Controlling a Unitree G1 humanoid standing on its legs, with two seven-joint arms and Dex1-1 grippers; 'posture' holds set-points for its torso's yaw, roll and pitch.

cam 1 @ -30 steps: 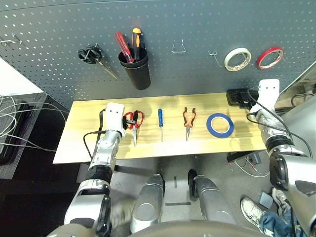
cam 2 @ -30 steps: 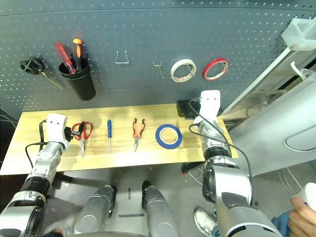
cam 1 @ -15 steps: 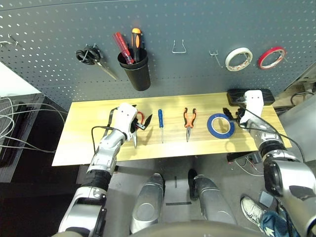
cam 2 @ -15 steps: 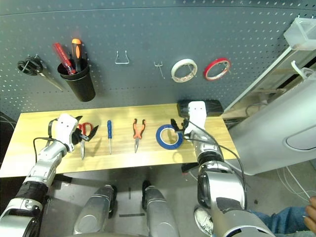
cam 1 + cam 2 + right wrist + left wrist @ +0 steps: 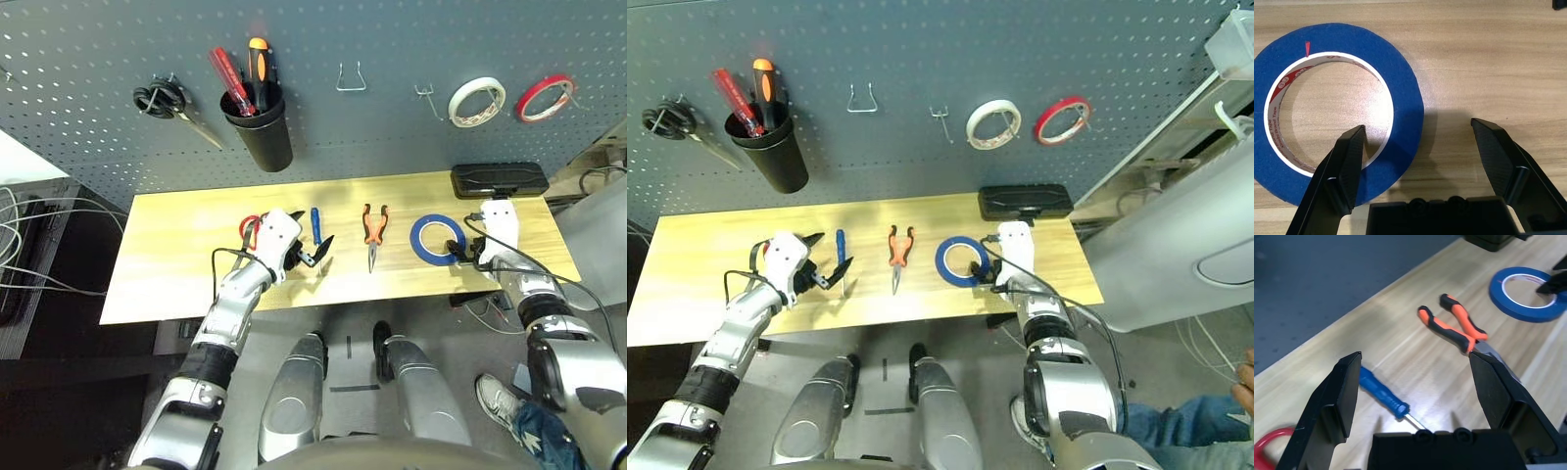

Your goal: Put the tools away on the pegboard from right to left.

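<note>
A wooden worktop (image 5: 176, 245) is seen in front of the pegboard (image 5: 392, 39), a dark grey perforated panel. On the worktop four tools are laid in a row. Farthest right lies the blue tape roll (image 5: 437, 241), flat on the wood. To its left the orange-and-black-handled pliers (image 5: 374, 227) are placed with the handles toward the pegboard. Further left the small blue-handled screwdriver (image 5: 315, 223) lies the same way, and at the left end the red-handled scissors (image 5: 250, 227) are partly covered by the left arm.

The right tool (image 5: 1422, 161) is held wide, the right rim of the blue tape roll between its fingers. It is lowered at the right edge of the blue tape roll, one fingertip at the hole of the roll and the other over bare wood beside it; whether the roll is touched cannot be told. The left tool (image 5: 1420, 391) is also held wide and empty, low over the worktop, pointing to the right, with the screwdriver and pliers ahead of it.

On the pegboard a white tape roll (image 5: 476, 102) and a red tape roll (image 5: 545, 97) are hung at the right, a black cup (image 5: 263, 137) with tools in it at the left, and black-handled scissors (image 5: 167, 103) further left. A black case (image 5: 499, 179) lies at the far right of the worktop.
</note>
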